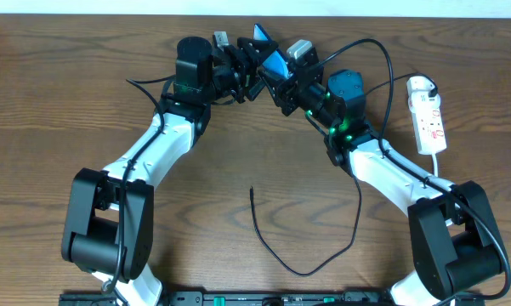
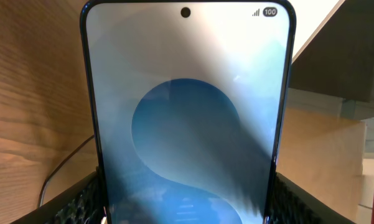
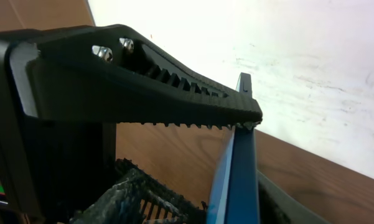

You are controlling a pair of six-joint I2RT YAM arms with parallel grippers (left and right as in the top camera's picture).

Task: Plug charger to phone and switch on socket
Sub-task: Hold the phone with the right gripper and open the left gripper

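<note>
The phone point(image 1: 276, 61) with its blue screen is held in the air at the far centre of the table, between both grippers. My left gripper point(image 1: 248, 64) is shut on the phone's lower sides; the screen point(image 2: 187, 112) fills the left wrist view between the fingers point(image 2: 187, 214). In the right wrist view the phone point(image 3: 238, 180) shows edge-on between my right gripper's fingers point(image 3: 221, 202), which are open with a gap at the left pad. The charger cable point(image 1: 302, 272) lies looped on the table, its tip point(image 1: 252, 192) free. The socket point(image 1: 428, 115) lies at the right.
A ridged finger of the left gripper point(image 3: 149, 81) crosses the right wrist view and touches the phone's top edge. A black cable arcs from the right arm towards the socket's far end point(image 1: 384, 59). A white wall borders the table's far edge.
</note>
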